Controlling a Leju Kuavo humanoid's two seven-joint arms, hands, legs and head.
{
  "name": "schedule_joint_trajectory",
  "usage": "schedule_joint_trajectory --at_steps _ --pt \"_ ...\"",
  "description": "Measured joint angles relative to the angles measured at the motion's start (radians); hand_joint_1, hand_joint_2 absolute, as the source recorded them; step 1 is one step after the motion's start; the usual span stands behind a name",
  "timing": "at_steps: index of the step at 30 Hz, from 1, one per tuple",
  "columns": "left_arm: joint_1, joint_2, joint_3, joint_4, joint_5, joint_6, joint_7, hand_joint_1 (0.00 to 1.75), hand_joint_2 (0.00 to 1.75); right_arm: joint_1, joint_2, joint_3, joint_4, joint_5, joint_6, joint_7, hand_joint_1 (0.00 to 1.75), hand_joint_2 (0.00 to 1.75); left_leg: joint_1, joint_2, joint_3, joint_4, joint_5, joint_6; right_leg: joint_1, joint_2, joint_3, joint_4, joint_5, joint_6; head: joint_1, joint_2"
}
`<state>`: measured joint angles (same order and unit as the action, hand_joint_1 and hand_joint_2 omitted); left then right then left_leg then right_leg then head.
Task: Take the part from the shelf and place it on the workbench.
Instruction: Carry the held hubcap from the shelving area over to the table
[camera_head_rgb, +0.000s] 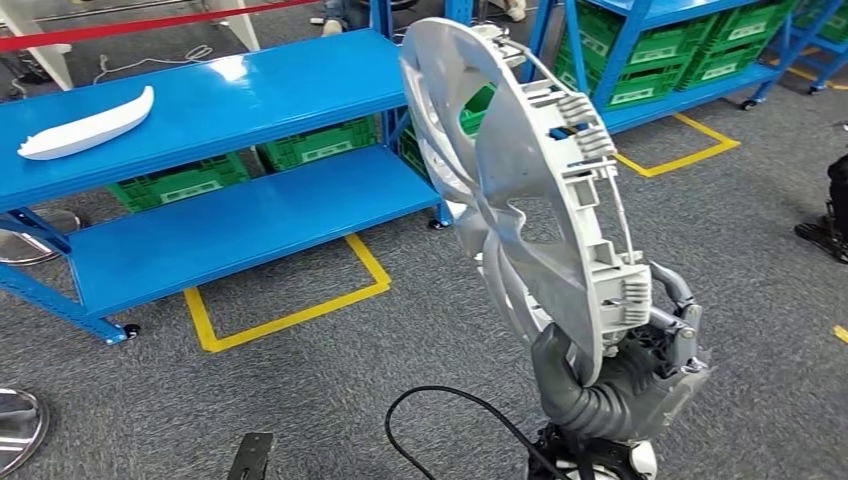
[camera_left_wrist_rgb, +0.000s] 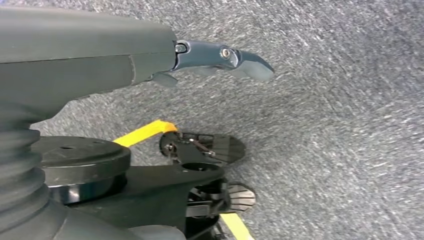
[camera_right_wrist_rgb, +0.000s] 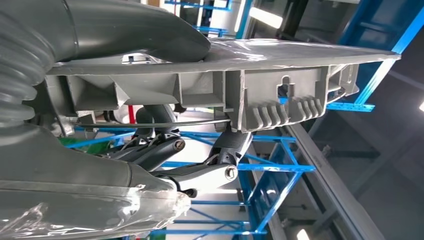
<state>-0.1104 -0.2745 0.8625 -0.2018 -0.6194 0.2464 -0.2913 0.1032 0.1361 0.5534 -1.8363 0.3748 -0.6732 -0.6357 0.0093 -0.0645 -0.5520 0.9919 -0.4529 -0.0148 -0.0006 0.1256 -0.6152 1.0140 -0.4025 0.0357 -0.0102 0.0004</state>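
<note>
The right hand (camera_head_rgb: 625, 375) is raised at 5 o'clock in the head view, its thumb and fingers clamped across the lower rim of the part (camera_head_rgb: 520, 190). The part, a large round disc of light grey moulded plastic with ribbed clips along its rim, is held nearly upright above the grey carpet (camera_head_rgb: 330, 390). The left hand (camera_left_wrist_rgb: 220, 57) hangs over the carpet, fingers extended and grasping nothing. A white curved piece (camera_head_rgb: 85, 125) lies on the glossy blue shelf (camera_head_rgb: 250, 90) at 10 o'clock.
</note>
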Motion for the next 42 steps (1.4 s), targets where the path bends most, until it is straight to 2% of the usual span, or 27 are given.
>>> schedule_joint_trajectory --at_steps 1,3,5,6,7,8,10,12,13,16,18,20,21,22,23,24,25,27,29,31,33,35,37,38,39,40,42 --pt "-0.001 -0.001 0.000 0.000 0.000 0.001 -0.002 0.00 1.75 0.002 0.000 -0.002 -0.002 0.002 0.000 -0.001 1.75 1.75 -0.001 0.011 0.000 -0.002 0.003 0.007 -0.001 -0.009 -0.006 0.004 -0.003 0.005 0.001 0.000" --pt "-0.001 -0.002 0.000 0.000 0.000 0.005 -0.006 0.00 1.75 0.005 0.000 -0.004 -0.007 0.007 0.000 -0.004 1.75 1.75 0.000 0.036 -0.001 -0.006 0.008 0.019 0.001 -0.059 -0.034 0.064 -0.044 0.013 0.007 0.000" --pt "0.003 -0.001 0.000 0.000 0.000 0.008 -0.007 0.00 1.75 0.006 0.000 -0.005 -0.009 0.009 0.000 -0.005 1.75 1.75 -0.003 0.063 -0.002 -0.005 0.008 0.024 0.001 -0.106 -0.091 0.201 -0.118 0.021 0.013 0.000" --pt "0.005 -0.001 0.000 0.000 0.000 0.008 -0.008 0.00 1.75 0.006 0.000 -0.005 -0.009 0.010 0.000 -0.005 1.75 1.75 -0.003 0.078 -0.003 -0.005 0.008 0.024 0.000 -0.114 -0.118 0.266 -0.146 0.024 0.013 0.000" --pt "0.005 0.000 0.001 0.000 0.000 0.009 -0.008 0.00 1.75 0.007 0.000 -0.006 -0.009 0.010 0.000 -0.005 1.75 1.75 -0.003 0.093 -0.003 -0.005 0.008 0.024 -0.001 -0.118 -0.129 0.299 -0.154 0.026 0.013 0.000" --pt "0.005 0.000 0.001 0.000 0.000 0.009 -0.008 0.00 1.75 0.008 0.000 -0.006 -0.010 0.010 0.000 -0.005 1.75 1.75 -0.003 0.107 -0.003 -0.005 0.008 0.023 -0.002 -0.121 -0.120 0.290 -0.144 0.027 0.013 0.000" --pt "0.004 -0.001 0.001 0.000 0.000 0.010 -0.008 0.00 1.75 0.008 0.000 -0.006 -0.011 0.010 0.000 -0.005 1.75 1.75 -0.003 0.131 -0.001 -0.004 0.006 0.021 -0.003 -0.144 -0.046 0.165 -0.085 0.027 0.013 0.000" --pt "0.004 -0.002 0.001 0.000 0.000 0.009 -0.010 0.00 1.75 0.009 0.000 -0.006 -0.013 0.010 0.000 -0.005 1.75 1.75 -0.008 0.149 0.001 -0.003 0.003 0.012 0.002 -0.179 0.024 0.040 -0.046 0.018 0.012 0.000" --pt "0.003 -0.001 0.001 0.000 0.000 0.009 -0.012 0.00 1.75 0.009 0.000 -0.006 -0.014 0.011 0.000 -0.005 1.75 1.75 -0.010 0.157 0.002 -0.002 0.003 0.007 0.004 -0.187 0.037 0.012 -0.040 0.010 0.012 0.000" --pt "0.001 -0.002 0.001 0.000 0.004 0.003 -0.018 0.00 1.75 0.011 0.000 -0.006 -0.016 0.020 0.000 -0.005 1.75 1.75 -0.010 0.173 0.002 -0.003 0.004 -0.010 0.006 -0.160 0.029 0.006 -0.034 -0.014 0.011 0.000" --pt "-0.001 -0.002 0.001 0.000 0.013 -0.007 -0.028 0.00 1.75 0.008 0.000 -0.003 -0.015 0.025 0.000 -0.004 1.75 1.75 -0.006 0.134 -0.012 0.031 -0.025 -0.022 0.001 -0.139 0.025 0.003 -0.027 -0.026 0.010 0.000" --pt "-0.001 0.000 0.004 0.000 0.025 -0.015 -0.039 0.00 1.75 0.002 0.001 0.002 -0.013 0.029 0.000 -0.003 1.75 1.75 -0.005 0.086 -0.067 0.149 -0.090 -0.027 -0.001 -0.117 0.021 0.002 -0.022 -0.033 0.007 0.000" --pt "0.001 0.002 0.005 0.000 0.030 -0.017 -0.042 0.00 1.75 -0.002 0.001 0.004 -0.011 0.031 0.000 -0.003 1.75 1.75 -0.006 0.076 -0.103 0.221 -0.120 -0.027 -0.001 -0.104 0.018 0.002 -0.020 -0.035 0.006 0.000" --pt "0.003 0.004 0.008 0.000 0.036 -0.018 -0.042 0.00 1.75 -0.005 0.001 0.005 -0.009 0.035 0.000 -0.002 1.75 1.75 -0.006 0.073 -0.130 0.274 -0.134 -0.026 -0.001 -0.090 0.016 0.002 -0.018 -0.037 0.006 0.000" --pt "0.004 0.006 0.011 0.000 0.042 -0.018 -0.041 0.00 1.75 -0.006 0.001 0.006 -0.007 0.038 0.000 -0.002 1.75 1.75 -0.006 0.070 -0.141 0.292 -0.128 -0.024 0.000 -0.075 0.014 0.002 -0.016 -0.036 0.006 0.000" --pt "0.004 0.007 0.016 0.000 0.050 -0.017 -0.040 0.00 1.75 -0.006 0.001 0.006 -0.006 0.042 0.000 -0.002 1.75 1.75 -0.006 0.067 -0.132 0.268 -0.103 -0.021 0.000 -0.060 0.013 0.002 -0.014 -0.035 0.006 0.000" --pt "0.004 0.008 0.021 0.000 0.056 -0.015 -0.038 0.00 1.75 -0.006 0.002 0.006 -0.005 0.046 0.000 -0.002 1.75 1.75 -0.006 0.059 -0.105 0.211 -0.066 -0.019 -0.001 -0.045 0.013 0.002 -0.012 -0.033 0.006 0.000" --pt "0.003 0.009 0.028 0.000 0.063 -0.011 -0.036 0.00 1.75 -0.006 0.002 0.006 -0.006 0.054 0.000 -0.003 1.75 1.75 0.000 0.010 -0.039 0.072 -0.009 -0.014 0.000 -0.019 0.008 0.006 -0.009 -0.025 0.005 0.000" --pt "0.003 0.008 0.034 0.000 0.063 -0.009 -0.035 0.00 1.75 -0.004 0.002 0.004 -0.008 0.060 0.000 -0.006 1.75 1.75 0.003 -0.026 -0.009 0.006 0.003 -0.011 -0.001 0.002 -0.002 0.008 -0.004 -0.014 0.005 0.000" --pt "0.003 0.006 0.039 0.000 0.063 -0.008 -0.035 0.00 1.75 0.000 0.002 0.002 -0.012 0.063 0.000 -0.007 1.75 1.75 0.002 -0.008 -0.010 0.002 0.005 -0.003 -0.005 0.022 -0.012 0.006 0.002 -0.002 0.005 0.000" --pt "0.001 0.003 0.041 -0.001 0.062 -0.009 -0.036 0.00 1.75 0.005 0.002 0.000 -0.016 0.064 0.000 -0.008 1.75 1.75 0.003 0.018 -0.010 -0.001 0.009 0.009 -0.003 -0.015 -0.031 0.032 -0.017 0.007 0.011 0.000" --pt "0.001 0.000 0.042 -0.001 0.058 -0.008 -0.038 0.00 1.75 0.006 0.002 -0.002 -0.018 0.064 0.000 -0.011 1.75 1.75 0.002 0.046 -0.010 -0.002 0.011 0.015 0.001 -0.085 -0.079 0.136 -0.077 0.014 0.020 0.000" --pt "0.005 0.000 0.044 -0.001 0.056 -0.004 -0.046 0.00 1.75 0.009 0.002 -0.004 -0.021 0.062 0.000 -0.017 1.75 1.75 0.000 0.077 -0.010 -0.002 0.009 0.018 -0.001 -0.114 -0.135 0.262 -0.130 0.019 0.023 0.000" --pt "0.005 0.000 0.045 -0.001 0.058 0.000 -0.052 0.00 1.75 0.013 0.002 -0.007 -0.023 0.062 0.000 -0.022 1.75 1.75 0.000 0.093 -0.010 -0.002 0.009 0.018 -0.002 -0.119 -0.144 0.289 -0.134 0.019 0.023 0.000" --pt "0.005 0.000 0.047 -0.001 0.061 0.004 -0.059 0.00 1.75 0.017 0.002 -0.010 -0.027 0.062 0.000 -0.026 1.75 1.75 0.000 0.107 -0.009 -0.001 0.007 0.017 -0.002 -0.123 -0.132 0.274 -0.118 0.020 0.023 0.000" --pt "0.004 -0.001 0.048 -0.001 0.066 0.008 -0.065 0.00 1.75 0.021 0.003 -0.013 -0.031 0.062 0.000 -0.029 1.75 1.75 0.000 0.120 -0.007 -0.001 0.006 0.015 -0.002 -0.131 -0.100 0.221 -0.090 0.019 0.023 0.000" --pt "0.002 -0.002 0.052 -0.001 0.072 0.012 -0.072 0.00 1.75 0.025 0.003 -0.015 -0.037 0.063 0.000 -0.034 1.75 1.75 -0.004 0.142 -0.002 -0.001 0.001 0.008 0.001 -0.169 -0.021 0.081 -0.042 0.016 0.023 0.000"
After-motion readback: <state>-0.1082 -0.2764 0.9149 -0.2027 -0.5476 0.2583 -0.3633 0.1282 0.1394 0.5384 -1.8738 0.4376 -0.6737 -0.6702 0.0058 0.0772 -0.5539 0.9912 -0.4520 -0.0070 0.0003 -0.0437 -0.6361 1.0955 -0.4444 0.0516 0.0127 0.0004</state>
